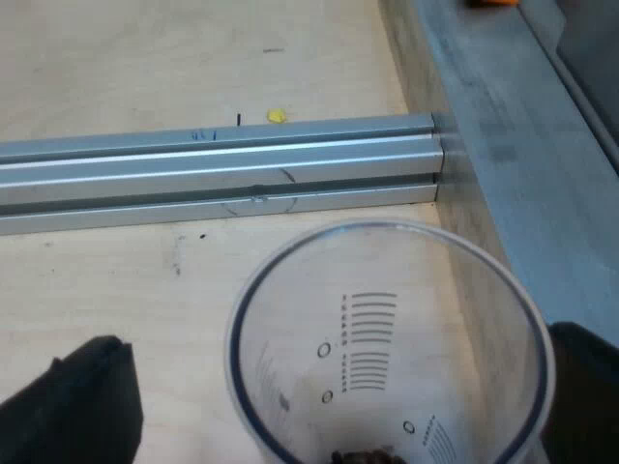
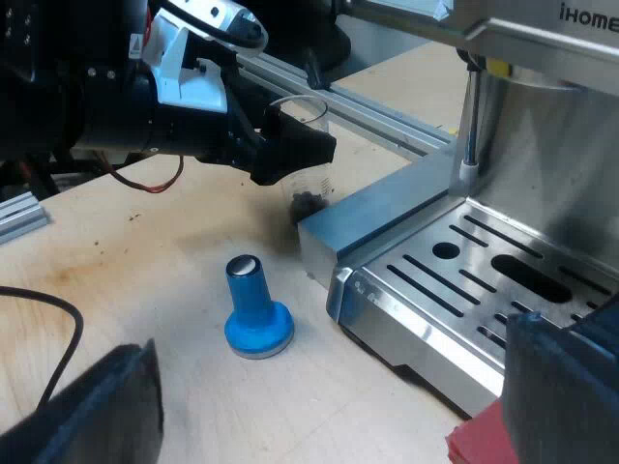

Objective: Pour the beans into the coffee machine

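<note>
Left tool (image 1: 343,340) wide, straddling measuring glass (image 1: 392,329); glass upright on table (image 1: 116,77) near base of machine (image 2: 542,145), few beans (image 1: 368,455) inside. Right tool (image 2: 334,346) wide, empty, near blue tamper (image 2: 256,311).

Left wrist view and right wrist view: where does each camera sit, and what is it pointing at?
Left wrist view: on the left arm, looking down into the measuring glass on the wooden table, between the left fingers.
Right wrist view: on the right arm, looking across the table at the blue tamper and espresso machine, past the right fingers.
Shared: the measuring glass, with the left fingers at it.
</note>
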### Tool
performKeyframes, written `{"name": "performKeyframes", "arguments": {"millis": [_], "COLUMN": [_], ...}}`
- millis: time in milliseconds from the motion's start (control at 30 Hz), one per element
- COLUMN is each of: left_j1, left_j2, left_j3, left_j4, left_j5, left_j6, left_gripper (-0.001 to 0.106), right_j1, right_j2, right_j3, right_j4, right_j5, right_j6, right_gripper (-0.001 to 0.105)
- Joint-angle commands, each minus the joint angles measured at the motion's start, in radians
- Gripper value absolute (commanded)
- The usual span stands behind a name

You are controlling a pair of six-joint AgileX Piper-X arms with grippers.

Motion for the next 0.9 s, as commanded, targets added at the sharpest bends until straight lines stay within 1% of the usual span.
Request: {"name": "performKeyframes", "arguments": {"millis": [33, 133, 400, 433, 467, 500, 533, 567, 767, 833, 900], "left_j1": [-0.004, -0.004, -0.004, -0.004, -0.004, -0.004, -0.004, -0.004, -0.004, -0.004, -0.004], "left_j2": [0.002, 0.002, 0.002, 0.002, 0.002, 0.002, 0.002, 0.002, -0.027, -0.055, -0.118], "left_j3": [-0.010, -0.010, -0.010, -0.010, -0.010, -0.010, -0.010, -0.010, -0.010, -0.010, -0.010], "left_j4": [-0.012, -0.012, -0.018, -0.020, -0.022, -0.026, -0.026, -0.028, -0.034, -0.024, 0.037], "left_j5": [0.006, 0.006, 0.006, 0.006, 0.006, 0.006, 0.006, 0.006, 0.006, 0.006, 0.017], "left_j6": [-0.002, -0.002, -0.002, -0.002, -0.002, -0.002, -0.002, -0.002, -0.002, -0.002, -0.002], "left_gripper": [0.081, 0.074, 0.041, 0.040, 0.035, 0.032, 0.032, 0.027, 0.013, 0.013, 0.013], "right_j1": [0.001, 0.001, 0.001, 0.001, 0.001, 0.001, 0.001, 0.001, 0.001, 0.001, 0.001], "right_j2": [-0.001, -0.001, -0.001, -0.001, -0.001, -0.001, -0.001, -0.001, -0.001, -0.001, -0.001], "right_j3": [-0.003, -0.003, -0.003, -0.003, -0.003, -0.003, -0.003, -0.003, -0.003, -0.003, -0.003], "right_j4": [0.000, 0.000, 0.000, 0.000, 0.000, 0.000, 0.000, 0.000, 0.000, 0.000, 0.000], "right_j5": [0.005, 0.005, 0.005, 0.005, 0.005, 0.005, 0.005, 0.005, 0.005, 0.007, 0.020], "right_j6": [0.001, 0.001, 0.001, 0.001, 0.001, 0.001, 0.001, 0.001, 0.001, 0.001, 0.001], "right_gripper": [0.073, 0.073, 0.073, 0.073, 0.073, 0.073, 0.073, 0.073, 0.073, 0.073, 0.073]}}
